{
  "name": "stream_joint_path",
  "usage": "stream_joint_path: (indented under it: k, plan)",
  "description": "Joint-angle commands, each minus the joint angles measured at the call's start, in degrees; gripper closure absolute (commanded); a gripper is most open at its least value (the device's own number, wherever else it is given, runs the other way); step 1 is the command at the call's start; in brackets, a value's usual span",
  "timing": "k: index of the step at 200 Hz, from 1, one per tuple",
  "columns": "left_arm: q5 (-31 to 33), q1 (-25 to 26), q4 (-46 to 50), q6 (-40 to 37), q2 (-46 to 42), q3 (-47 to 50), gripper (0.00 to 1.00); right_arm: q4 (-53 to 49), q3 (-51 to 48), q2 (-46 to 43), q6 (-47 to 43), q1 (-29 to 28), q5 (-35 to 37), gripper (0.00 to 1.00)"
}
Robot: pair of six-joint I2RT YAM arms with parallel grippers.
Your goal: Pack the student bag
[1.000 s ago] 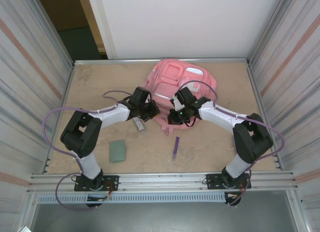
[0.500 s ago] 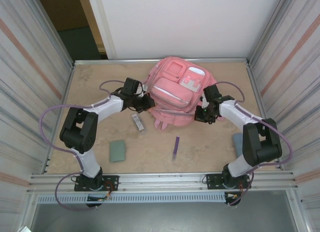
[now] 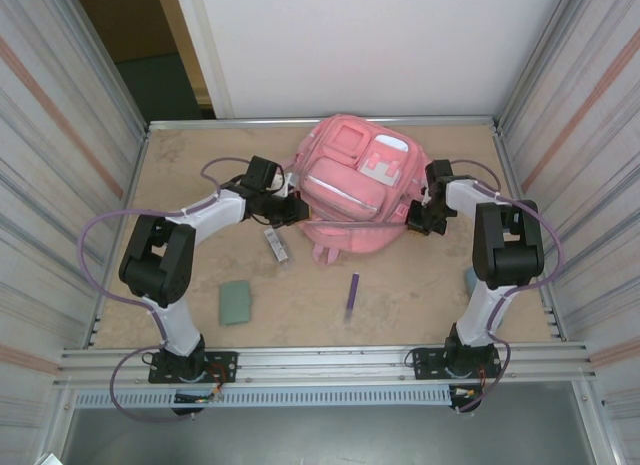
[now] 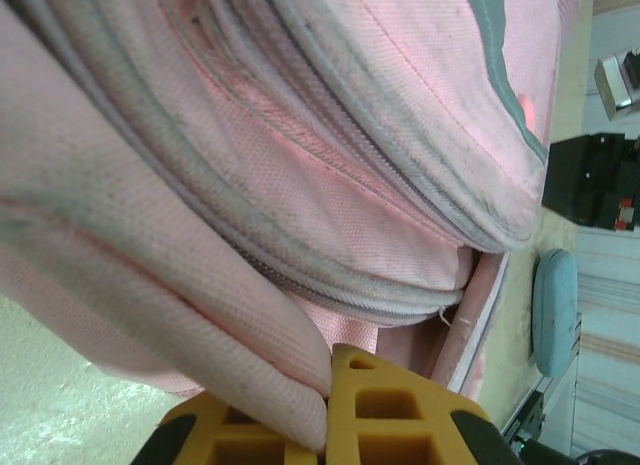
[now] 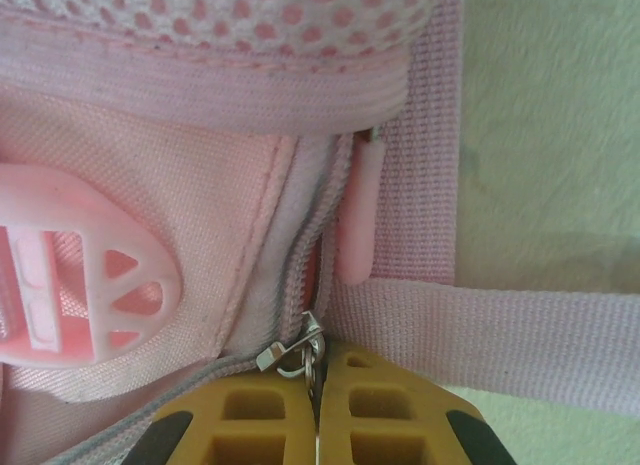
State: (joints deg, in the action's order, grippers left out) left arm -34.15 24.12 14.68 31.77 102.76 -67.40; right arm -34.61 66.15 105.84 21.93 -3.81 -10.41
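The student bag (image 3: 350, 190), pink with zipped front pockets and a white-and-pink patch, lies at the back middle of the table. My left gripper (image 3: 291, 207) sits at its left side, shut on a fold of the bag's pink fabric (image 4: 285, 370); its yellow fingers (image 4: 395, 410) pinch that fold. At the bag's right side my right gripper (image 3: 414, 218) is shut on the metal zipper pull (image 5: 300, 350). The zip above the pull is parted a little, beside a pink strap (image 5: 500, 335).
A green flat item (image 3: 236, 301), a purple pen (image 3: 353, 293) and a small silvery item (image 3: 275, 244) lie on the table in front of the bag. A light-blue object (image 3: 469, 279) lies by the right arm. Metal walls close in both sides.
The right gripper has moved from the bag's near edge to its right side. The bag now shows its front pockets. The right arm has swung out right, uncovering the blue object.
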Motion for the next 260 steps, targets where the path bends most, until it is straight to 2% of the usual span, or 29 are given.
stream_joint_path:
  k: [1,28,40,60,87,115,150,166,195,207,223,230,238,242,260]
  plan:
    - [-1.3,-0.8,4.5,-7.2,-3.7,-0.1,1.0,1.0,0.6,2.1,-0.8,3.8,9.9,1.0]
    - [1.6,-0.4,5.6,-10.0,-6.3,1.4,1.0,1.4,0.6,1.4,-3.3,3.9,12.3,0.98]
    - [1.9,-0.3,5.6,-10.4,-6.7,1.8,1.0,1.6,0.6,0.9,-6.6,3.8,9.7,0.98]
    - [2.1,-0.2,6.7,-10.8,-6.6,1.3,1.0,-0.4,1.0,-0.1,-14.0,2.5,5.7,0.91]
    - [3.2,-0.1,10.7,-11.0,-5.7,-1.6,1.0,-7.4,3.3,1.4,-20.8,1.5,9.8,0.89]
    - [1.8,-0.2,16.1,-15.3,-5.0,-4.2,1.0,-9.7,4.6,1.9,-25.7,2.1,9.1,0.88]
    - [1.8,-0.2,18.9,-19.9,-4.8,-4.0,1.0,-7.8,7.5,3.5,-26.1,3.1,14.2,0.89]
    - [1.2,-0.2,18.9,-21.3,-4.8,-3.1,1.0,-6.3,8.8,5.3,-25.8,3.6,16.2,0.85]
    - [1.2,-0.2,19.5,-24.0,-5.2,-2.6,1.0,-7.1,10.1,5.7,-25.6,3.7,14.8,0.78]
    - [-1.0,-0.2,19.4,-25.5,-5.7,-2.9,1.0,-6.9,9.2,3.9,-25.0,3.6,11.8,0.74]
    - [-2.7,0.1,20.1,-26.8,-7.2,-3.6,1.0,-5.6,6.6,0.3,-22.9,2.6,11.9,0.7]
    - [-3.1,0.3,20.8,-27.1,-7.8,-4.3,0.92,-5.2,5.7,-1.3,-21.3,2.3,12.3,0.69]
    - [-3.3,0.7,21.8,-27.7,-8.9,-5.3,0.74,-4.8,4.8,-3.2,-19.3,2.2,11.9,0.67]
    - [-3.1,0.9,22.3,-28.1,-9.4,-5.7,0.68,-4.7,4.5,-4.2,-18.4,2.3,11.7,0.66]
    - [0.0,3.3,24.2,-31.2,-11.9,-7.8,0.61,-4.2,2.5,-9.0,-15.5,1.7,12.5,0.64]
